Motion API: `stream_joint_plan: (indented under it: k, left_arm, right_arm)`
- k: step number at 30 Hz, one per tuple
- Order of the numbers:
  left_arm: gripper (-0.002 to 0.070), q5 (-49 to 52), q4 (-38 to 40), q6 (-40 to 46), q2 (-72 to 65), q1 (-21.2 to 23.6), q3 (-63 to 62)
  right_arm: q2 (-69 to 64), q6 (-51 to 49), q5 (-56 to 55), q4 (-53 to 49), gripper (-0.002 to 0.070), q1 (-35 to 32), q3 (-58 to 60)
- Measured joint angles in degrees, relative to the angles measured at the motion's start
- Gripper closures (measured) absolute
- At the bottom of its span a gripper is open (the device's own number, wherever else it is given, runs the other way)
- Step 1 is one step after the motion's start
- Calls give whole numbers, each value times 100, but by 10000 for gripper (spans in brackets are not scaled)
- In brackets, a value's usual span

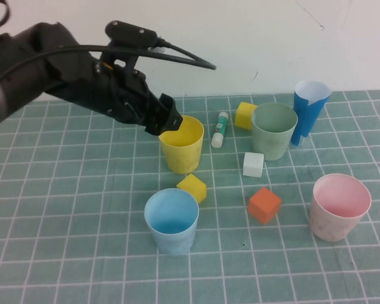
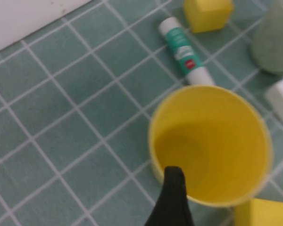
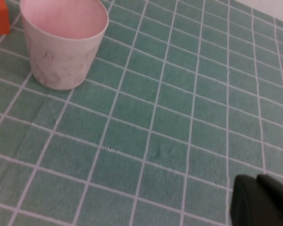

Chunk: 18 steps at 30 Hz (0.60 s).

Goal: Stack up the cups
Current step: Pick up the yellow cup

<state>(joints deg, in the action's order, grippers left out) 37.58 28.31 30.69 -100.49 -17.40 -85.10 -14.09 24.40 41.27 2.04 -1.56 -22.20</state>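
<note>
Five cups stand upright and apart on the green grid mat. The yellow cup (image 1: 182, 145) is in the middle, the light blue cup (image 1: 171, 220) in front of it, the pale green cup (image 1: 274, 130) at the back right, the pink cup (image 1: 339, 206) at the front right. My left gripper (image 1: 170, 124) is well above the yellow cup's left rim. In the left wrist view only one of its fingers (image 2: 172, 190) shows, over the yellow cup's (image 2: 212, 141) near rim, holding nothing. My right gripper (image 3: 256, 181) is shut and empty, high over the mat, apart from the pink cup (image 3: 61, 42).
A tall dark-blue cone cup (image 1: 308, 111) stands beside the green cup. A glue stick (image 1: 220, 128), two yellow cubes (image 1: 246, 115) (image 1: 192, 188), a white cube (image 1: 253, 164) and an orange cube (image 1: 264, 204) lie among the cups. A white wall runs behind the mat.
</note>
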Motion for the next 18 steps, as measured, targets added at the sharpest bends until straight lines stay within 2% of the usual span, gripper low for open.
stream_joint_plan:
  k: [7,10,12,15,16,18]
  left_arm:
    - [155,-182,-305,-156,-988,0,-513]
    - [191,-222,-328,-156,-1347,0,-554]
    - [288,-202,-342,-156,-1464,0,-554]
    - [521,-115,-342,-156,-1493,0,-584]
    - [573,-70,-350,-156,-1471,0,-632]
    - [627,26,-367,-143,-1415,0,-770]
  right_arm:
    - [0,33,-36,0,678,0,27]
    - [0,37,-91,0,678,0,91]
    - [0,46,-106,0,678,0,103]
    - [0,46,-128,0,678,0,103]
    - [0,46,-128,0,678,0,103]
    - [0,50,-141,0,678,0,103]
